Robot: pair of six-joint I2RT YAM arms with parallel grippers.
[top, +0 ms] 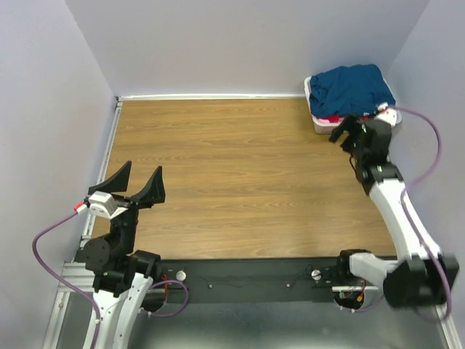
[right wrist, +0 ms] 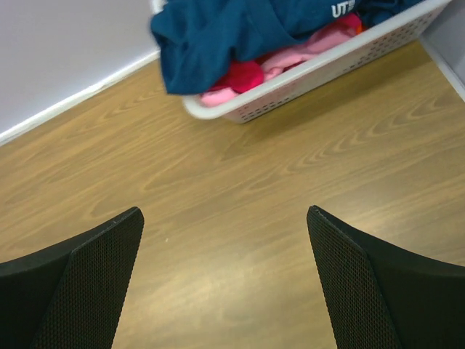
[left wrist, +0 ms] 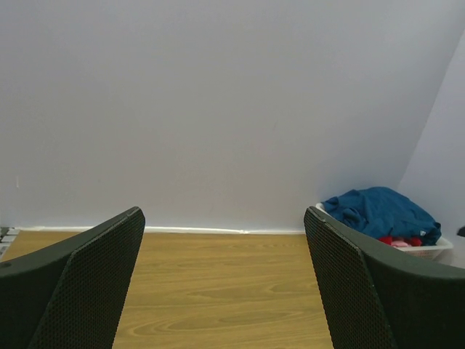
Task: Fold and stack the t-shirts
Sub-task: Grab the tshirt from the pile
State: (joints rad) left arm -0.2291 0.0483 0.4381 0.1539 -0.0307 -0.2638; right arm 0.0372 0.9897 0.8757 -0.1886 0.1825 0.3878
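A dark teal-blue t-shirt (top: 354,89) lies crumpled on top of a white plastic basket (top: 317,122) at the table's far right corner. Magenta-pink shirts (right wrist: 251,73) show under it in the right wrist view, where the blue shirt (right wrist: 218,29) hangs over the basket's rim (right wrist: 305,76). A bit of orange cloth shows. My right gripper (top: 343,132) is open and empty, hovering just in front of the basket. My left gripper (top: 138,179) is open and empty at the near left, far from the basket. The left wrist view shows the blue shirt (left wrist: 378,211) far off.
Pale walls close the table on the far side and both flanks. A white strip (top: 211,96) runs along the far edge. The wooden tabletop (top: 240,174) lies between the two arms. A purple cable (top: 425,138) loops off the right wrist.
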